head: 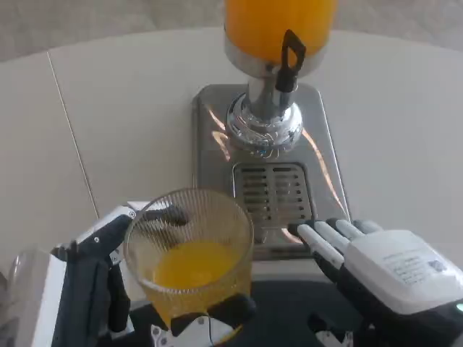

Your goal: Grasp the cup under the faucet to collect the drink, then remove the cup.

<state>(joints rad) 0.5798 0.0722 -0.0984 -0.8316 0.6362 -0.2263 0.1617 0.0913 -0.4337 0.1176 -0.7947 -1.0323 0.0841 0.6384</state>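
Ribbed clear glass cup [192, 253], just one, half full of orange juice, gripped by left hand [108, 267] lower left; right hand [376, 271] spread beside the single steel dispenser [271, 144].

Held in the left hand [108, 267]: a ribbed glass cup [189, 253], upright, partly filled with orange drink, fingers wrapped round its wall and a dark fingertip showing at the far rim. Lifted clear of the drip tray [269, 194], near the table's [130, 108] front edge. Right hand [376, 271] low by the tray's front right corner, fingers stretched toward the grille, nothing in them. Behind, on a steel base [210, 137], a dispenser [278, 29] full of orange juice, its black tap lever [291, 54] over a chrome collar [264, 126]. Toward the table's far edge, a seam running down the left side.
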